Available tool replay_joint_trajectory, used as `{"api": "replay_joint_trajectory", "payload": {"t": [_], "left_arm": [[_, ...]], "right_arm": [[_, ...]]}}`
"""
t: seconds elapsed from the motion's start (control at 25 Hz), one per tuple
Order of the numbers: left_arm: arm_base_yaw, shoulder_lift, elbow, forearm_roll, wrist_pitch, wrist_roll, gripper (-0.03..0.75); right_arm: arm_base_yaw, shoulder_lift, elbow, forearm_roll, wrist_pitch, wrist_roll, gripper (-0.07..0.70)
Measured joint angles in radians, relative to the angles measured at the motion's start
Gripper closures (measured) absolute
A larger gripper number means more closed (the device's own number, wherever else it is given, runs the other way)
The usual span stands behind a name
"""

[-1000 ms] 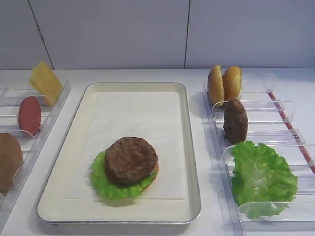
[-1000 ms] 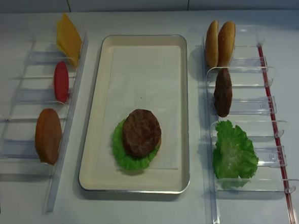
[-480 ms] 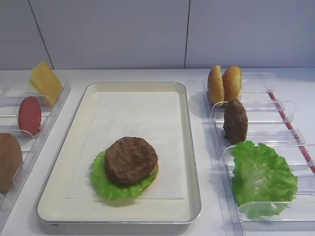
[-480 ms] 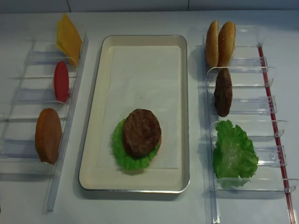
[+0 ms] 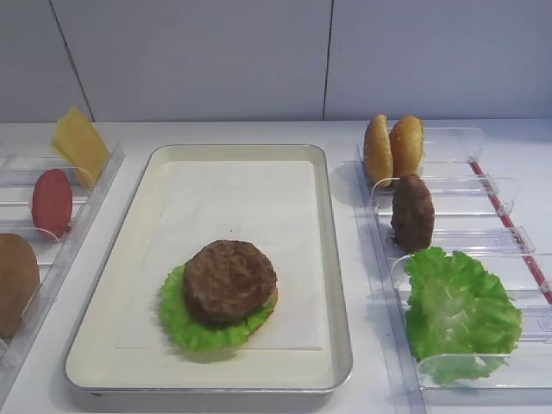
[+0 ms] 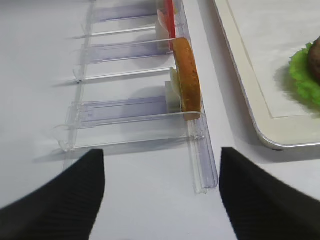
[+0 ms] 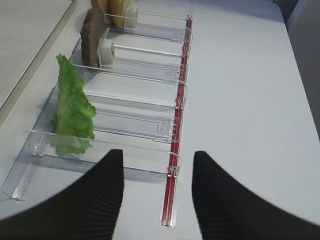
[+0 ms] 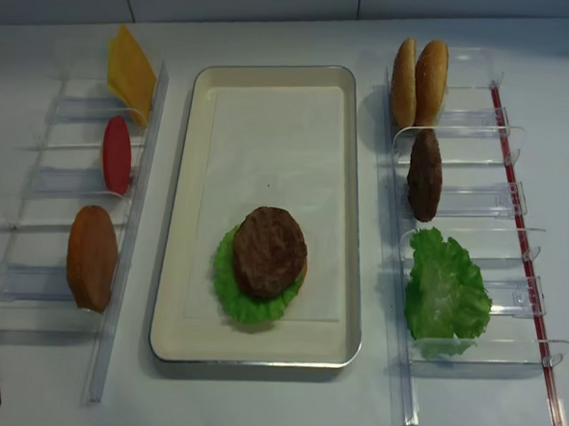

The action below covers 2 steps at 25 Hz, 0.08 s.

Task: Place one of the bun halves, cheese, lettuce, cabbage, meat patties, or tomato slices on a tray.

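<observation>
Brown patty [image 5: 229,280] is sitting loosely on lettuce [image 5: 185,326], lower centre of the tray [image 5: 338,285]; stacking more could be dislodging it. Right gripper [image 7: 153,196] and left gripper [image 6: 160,192] fingers are standing spread, holding nothing.

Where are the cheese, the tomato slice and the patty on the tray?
cheese [image 8: 129,65], realsense high view, middle of the yellow slice
tomato slice [image 8: 116,154], realsense high view, middle of the red disc
patty [image 5: 229,280], high view, centre of its top

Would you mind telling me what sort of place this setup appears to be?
Probably a mock burger-assembly station on a lab bench, not a real kitchen: clear plastic racks hold ingredients upright, a paper-lined tray carries a meat patty on lettuce, and the surroundings are a plain white table and wall.
</observation>
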Motion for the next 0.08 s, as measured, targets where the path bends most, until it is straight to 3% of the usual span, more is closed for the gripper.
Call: {"api": "replay_joint_trajectory", "payload": {"t": [0.08], "left_arm": [[0.0, 0.0, 0.0, 0.0, 0.0, 0.0, 0.243]], "right_arm": [[0.0, 0.0, 0.0, 0.0, 0.0, 0.0, 0.283]]}}
